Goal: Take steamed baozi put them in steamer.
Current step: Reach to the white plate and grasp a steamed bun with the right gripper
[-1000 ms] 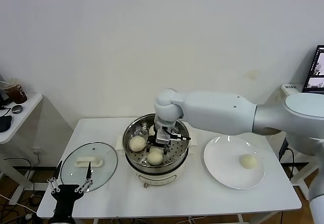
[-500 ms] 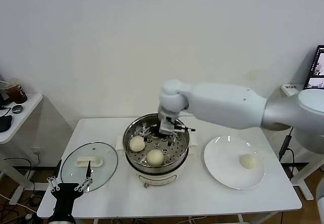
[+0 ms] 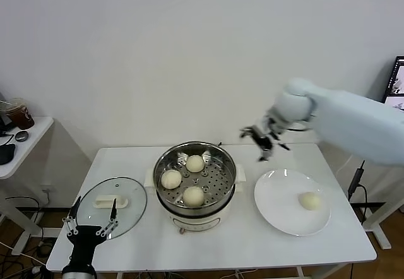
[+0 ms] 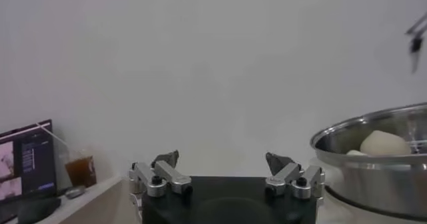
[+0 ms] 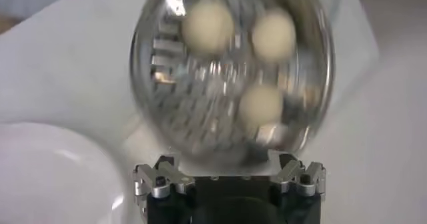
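The steamer (image 3: 165, 165) stands mid-table, a shiny steel pot on a white base. Three cream-white baozi lie on its perforated tray: one at the back (image 3: 195, 163), one at the left (image 3: 171, 178), one at the front (image 3: 193, 195). A fourth baozi (image 3: 308, 201) lies on the white plate (image 3: 278, 194) to the right. My right gripper (image 3: 262, 141) is open and empty, in the air between the steamer and the plate. Its wrist view shows the steamer (image 5: 145, 59) and three baozi from above. My left gripper (image 3: 90, 223) is open and held in the air by the table's front left.
A round glass lid (image 3: 132, 213) with a white handle lies on the table left of the steamer. A small side table (image 3: 35, 130) with a cup stands at far left. The left wrist view shows the steamer's side (image 4: 347, 145).
My right gripper has let go of a baozi at the back of the steamer tray, risen out of the pot and swung right, toward the plate. The left arm has stayed put.
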